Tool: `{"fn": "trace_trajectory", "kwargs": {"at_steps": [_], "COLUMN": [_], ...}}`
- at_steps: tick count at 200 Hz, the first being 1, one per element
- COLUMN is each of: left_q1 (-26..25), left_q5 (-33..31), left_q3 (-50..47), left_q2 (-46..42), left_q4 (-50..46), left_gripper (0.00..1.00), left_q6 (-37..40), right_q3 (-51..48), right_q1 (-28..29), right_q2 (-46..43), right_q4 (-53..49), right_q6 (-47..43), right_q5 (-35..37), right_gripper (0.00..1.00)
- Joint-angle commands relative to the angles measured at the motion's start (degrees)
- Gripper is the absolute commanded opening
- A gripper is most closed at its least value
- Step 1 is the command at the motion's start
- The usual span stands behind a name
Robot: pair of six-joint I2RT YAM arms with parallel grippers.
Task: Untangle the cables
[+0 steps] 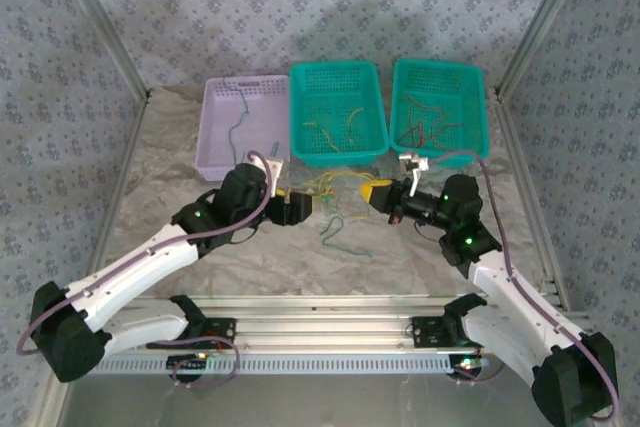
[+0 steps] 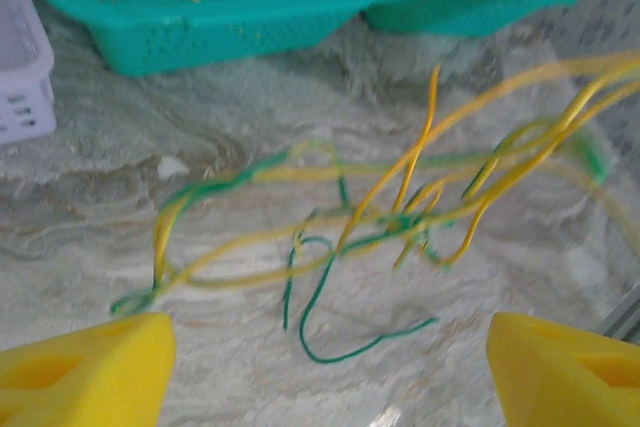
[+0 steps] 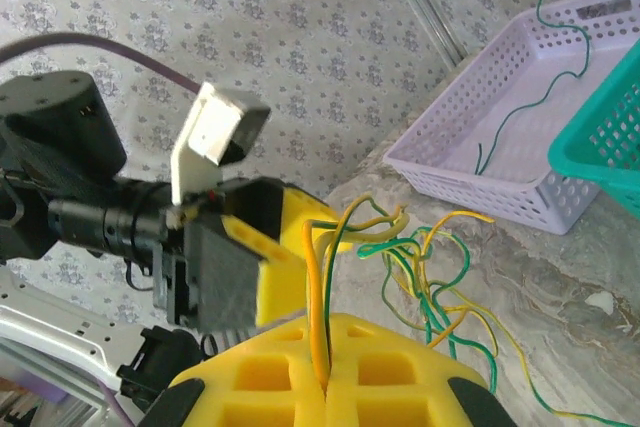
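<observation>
The cables [image 1: 335, 185] are a tangle of thin yellow, orange and green wires strung in the air between my two grippers. A loose green loop [image 1: 336, 232] lies on the table below. My right gripper [image 3: 328, 387] is shut on an orange and a green strand that rise from its yellow fingers [image 3: 400, 367]. My left gripper [image 2: 330, 352] is open, its yellow fingers [image 2: 85, 372] wide apart with nothing between them. The tangle [image 2: 400, 207] hangs just ahead of it. In the top view the left gripper [image 1: 298, 209] sits at the bunch's left end and the right gripper [image 1: 378, 191] at its right end.
Three baskets stand in a row behind the grippers: a lavender one [image 1: 215, 127] with a green wire, a teal one [image 1: 300, 112] with yellowish wires, and a second teal one [image 1: 400, 107] with reddish wires. Metal frame posts rise at both sides.
</observation>
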Motion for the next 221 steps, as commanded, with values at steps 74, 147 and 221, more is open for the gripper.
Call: {"fn": "trace_trajectory", "kwargs": {"at_steps": [74, 147, 221], "left_q1": [2.46, 2.41, 2.6], "left_q5": [10.9, 12.54, 11.38], "left_q3": [4.14, 4.25, 4.05], "left_q2": [6.22, 7.68, 5.24], "left_q4": [4.84, 4.81, 3.56], "left_gripper": [0.68, 0.34, 0.0], "left_q6": [-0.03, 0.52, 0.95], "right_q3": [2.68, 2.15, 1.96], "right_q1": [3.07, 3.82, 4.02], "right_q2": [1.7, 2.78, 2.86], "right_q4": [-0.02, 1.92, -0.79], "right_q6": [-2.03, -1.22, -2.57], "right_q5": [-5.06, -4.66, -1.86], "right_gripper": [0.0, 0.0, 0.0]}}
